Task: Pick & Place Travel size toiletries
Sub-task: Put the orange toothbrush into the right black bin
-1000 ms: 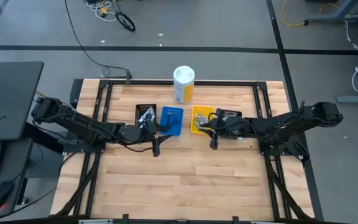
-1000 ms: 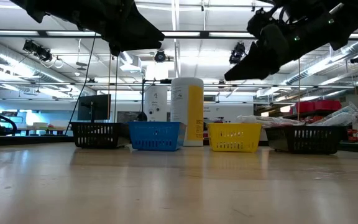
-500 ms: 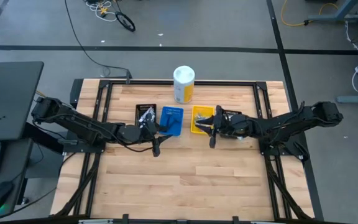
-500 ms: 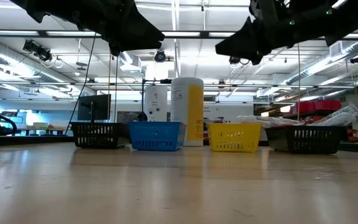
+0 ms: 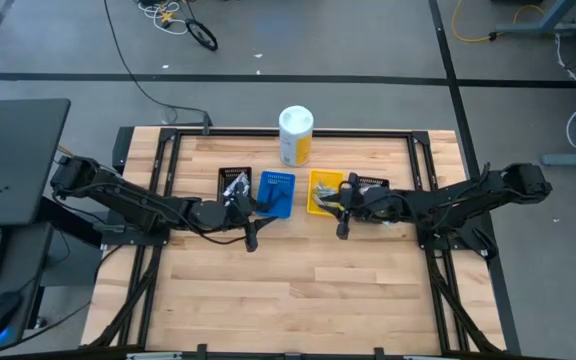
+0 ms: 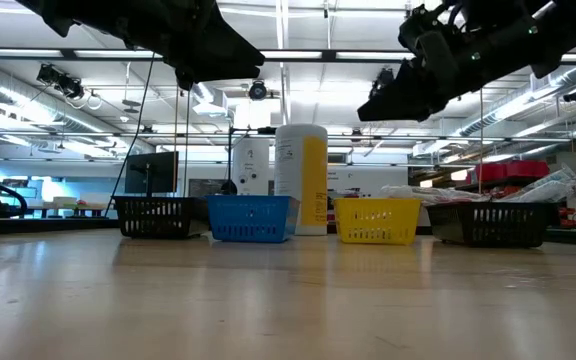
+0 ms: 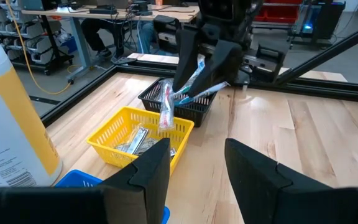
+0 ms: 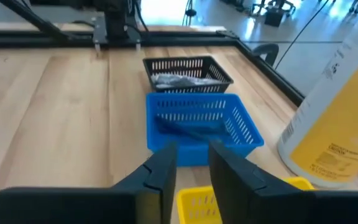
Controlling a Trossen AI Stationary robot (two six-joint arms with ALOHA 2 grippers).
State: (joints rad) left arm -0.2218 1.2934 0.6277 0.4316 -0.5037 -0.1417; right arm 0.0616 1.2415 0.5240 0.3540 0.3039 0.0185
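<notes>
In the left wrist view my right gripper point(image 7: 199, 70) hangs above the yellow bin point(image 7: 135, 140), shut on wrapped toothbrushes, one red point(image 7: 166, 107) and one teal point(image 7: 202, 92). From overhead the same gripper point(image 5: 340, 208) sits over the yellow bin point(image 5: 323, 192). Its own wrist view does not show the toothbrushes. Silver tubes point(image 7: 138, 142) lie in the yellow bin. My left gripper point(image 5: 256, 206) is open in the air beside the blue bin point(image 5: 276, 192) and holds nothing. My right gripper pinches the toothbrushes' upper ends point(image 7: 199, 70) between its two fingers, coming from the side and tilted close to level. The red toothbrush hangs nearly straight down and the teal one sticks out sideways. Both are lifted clear above the yellow bin.
Several small bins stand in a row: black point(image 5: 233, 183), blue, yellow, and another black bin point(image 5: 370, 187) holding more wrapped items. The white-and-yellow canister point(image 5: 296, 135) stands behind them. Bare wooden table point(image 5: 298, 290) lies toward the near edge.
My right gripper has stayed above the yellow bin, tipping up and toward the table's left, then dipping back down, still shut on the toothbrushes. My left arm has kept still.
</notes>
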